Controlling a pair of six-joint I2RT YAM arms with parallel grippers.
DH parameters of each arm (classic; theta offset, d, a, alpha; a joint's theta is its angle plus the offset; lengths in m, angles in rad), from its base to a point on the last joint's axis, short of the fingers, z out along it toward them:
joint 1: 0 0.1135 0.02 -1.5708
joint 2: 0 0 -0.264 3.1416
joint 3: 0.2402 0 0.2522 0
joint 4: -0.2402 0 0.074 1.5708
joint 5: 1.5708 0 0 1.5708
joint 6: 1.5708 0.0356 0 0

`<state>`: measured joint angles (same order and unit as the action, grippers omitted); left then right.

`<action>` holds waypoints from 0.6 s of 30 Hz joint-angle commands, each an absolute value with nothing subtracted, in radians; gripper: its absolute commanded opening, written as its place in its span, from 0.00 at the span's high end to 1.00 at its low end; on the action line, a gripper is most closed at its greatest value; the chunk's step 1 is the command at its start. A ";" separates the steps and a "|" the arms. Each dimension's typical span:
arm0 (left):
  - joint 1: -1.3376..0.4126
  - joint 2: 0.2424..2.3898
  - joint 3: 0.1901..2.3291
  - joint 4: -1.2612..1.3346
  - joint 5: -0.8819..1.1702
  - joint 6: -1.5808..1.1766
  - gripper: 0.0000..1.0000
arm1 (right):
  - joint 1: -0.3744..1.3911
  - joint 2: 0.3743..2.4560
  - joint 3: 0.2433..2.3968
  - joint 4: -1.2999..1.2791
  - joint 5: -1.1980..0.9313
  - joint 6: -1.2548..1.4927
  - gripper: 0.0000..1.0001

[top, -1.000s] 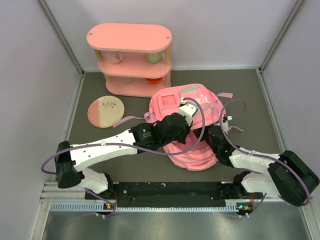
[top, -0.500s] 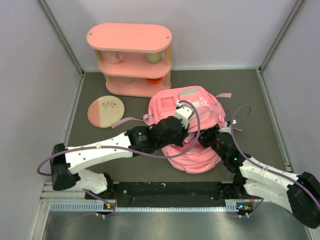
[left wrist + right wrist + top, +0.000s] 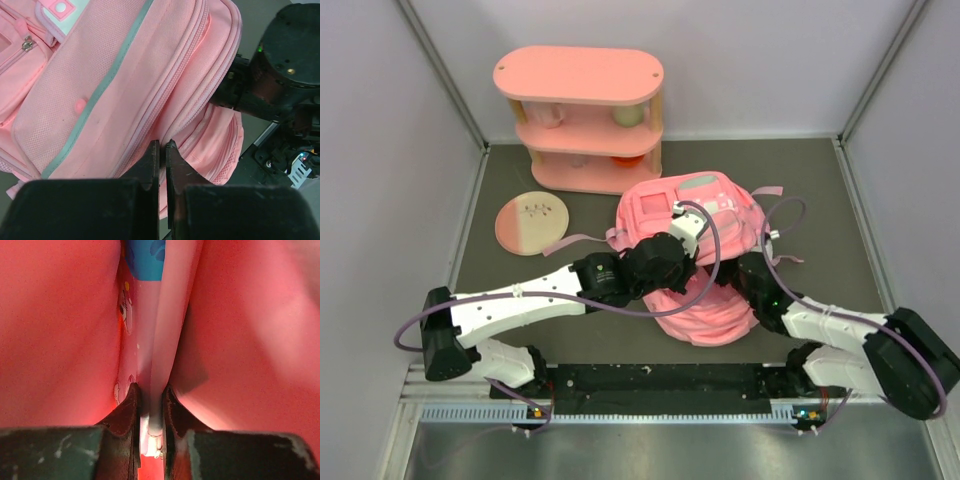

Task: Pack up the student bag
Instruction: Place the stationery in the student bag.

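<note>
Student bag (image 3: 100,100): matt cloth w/ mesh

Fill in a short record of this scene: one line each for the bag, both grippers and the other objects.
bag: student bag lying front-up on the table
left gripper: pinched shut on the bag's zip edge
right gripper: inside the bag, shut on a thin printed flat item
behind bag: pink three-tier shelf
left of bag: round pink plate

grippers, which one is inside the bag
The right gripper: its wrist view shows pink fabric all around, and it pinches a thin printed item. The left gripper is outside, pinching the student bag along a zip seam.
</note>
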<state>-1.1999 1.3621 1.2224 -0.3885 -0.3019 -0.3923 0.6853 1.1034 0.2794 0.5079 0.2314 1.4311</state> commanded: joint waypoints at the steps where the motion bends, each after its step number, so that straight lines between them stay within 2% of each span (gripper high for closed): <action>1: -1.206 1.313 1.224 -0.288 -0.288 -0.431 1.00 | 0.695 1.193 0.376 0.641 0.204 1.396 0.97; 2: -1.204 1.312 1.220 -0.293 -0.290 -0.437 1.00 | 0.695 1.193 0.374 0.637 0.203 1.396 0.93; 5: -1.206 1.302 1.197 -0.291 -0.296 -0.451 1.00 | 0.695 1.154 0.335 0.609 0.187 1.378 0.70; 6: -1.204 1.298 1.192 -0.291 -0.302 -0.451 1.00 | 0.695 1.102 0.318 0.586 0.180 1.352 0.57; 11: -1.198 1.289 1.184 -0.311 -0.350 -0.449 1.00 | 0.693 0.768 0.236 0.246 0.186 1.279 0.26; 12: -1.197 1.289 1.184 -0.310 -0.354 -0.449 1.00 | 0.695 0.623 0.235 0.153 0.189 1.263 0.25; 13: -1.193 1.289 1.186 -0.308 -0.354 -0.445 1.00 | 0.693 0.554 0.242 0.006 0.190 1.240 0.25; 15: -1.189 1.290 1.187 -0.308 -0.351 -0.440 1.00 | 0.695 0.406 0.244 -0.131 0.172 1.192 0.24; 16: -1.189 1.292 1.187 -0.307 -0.345 -0.440 1.00 | 0.693 0.271 0.242 -0.231 0.161 1.186 0.24; 18: -1.187 1.295 1.180 -0.307 -0.351 -0.445 1.00 | 0.695 0.162 0.244 -0.320 0.129 1.206 0.24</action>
<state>-1.1973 1.3308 1.1835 -0.3519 -0.3103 -0.4221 0.6910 0.3717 0.2295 -0.0078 0.1581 1.2598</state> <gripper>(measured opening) 0.035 0.755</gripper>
